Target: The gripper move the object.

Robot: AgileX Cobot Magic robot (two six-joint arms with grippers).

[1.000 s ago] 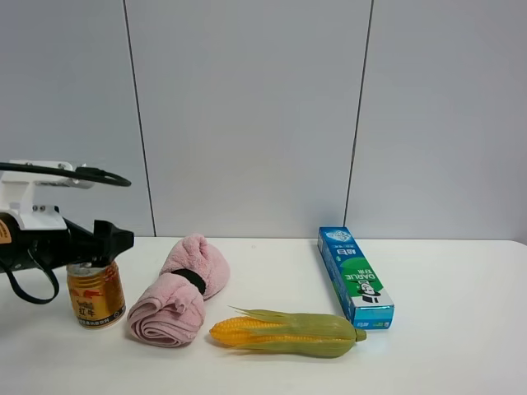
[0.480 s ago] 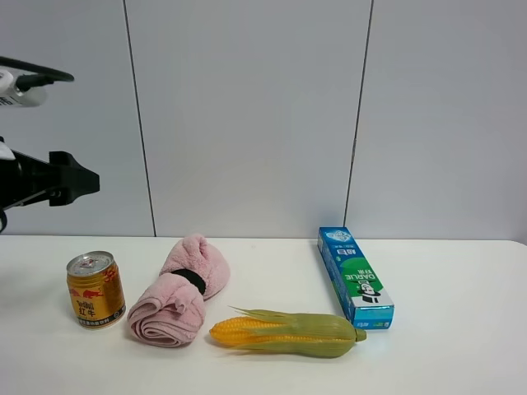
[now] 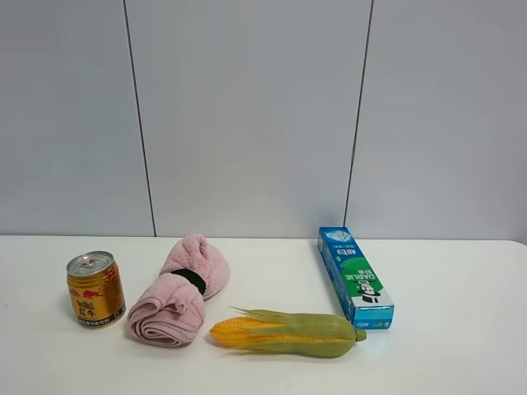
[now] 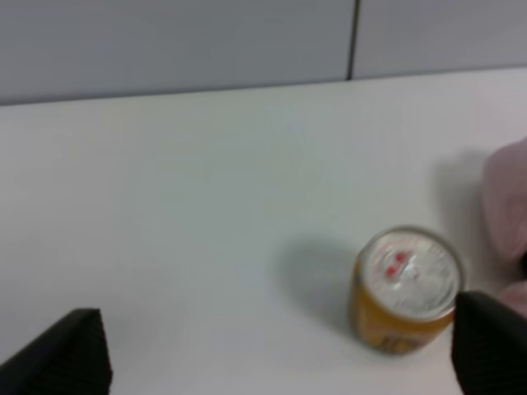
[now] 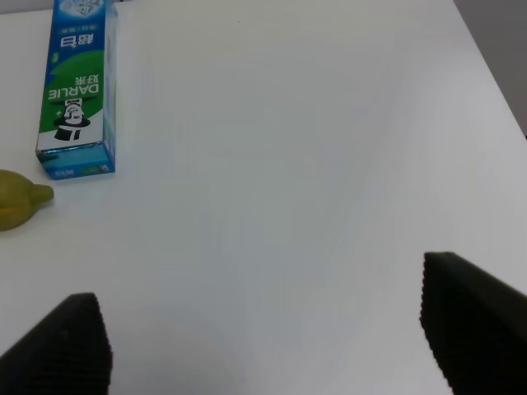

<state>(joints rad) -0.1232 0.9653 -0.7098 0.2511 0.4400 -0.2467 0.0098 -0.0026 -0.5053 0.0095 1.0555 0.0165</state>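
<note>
The left gripper point(image 4: 276, 355) has let go and risen out of the high view, its jaws wide and empty. The can point(image 3: 96, 290) stands upright at the left, just beside the towel point(image 3: 177, 292), so it is likely placed. The right gripper point(image 5: 272, 341) is also wide and empty.
</note>
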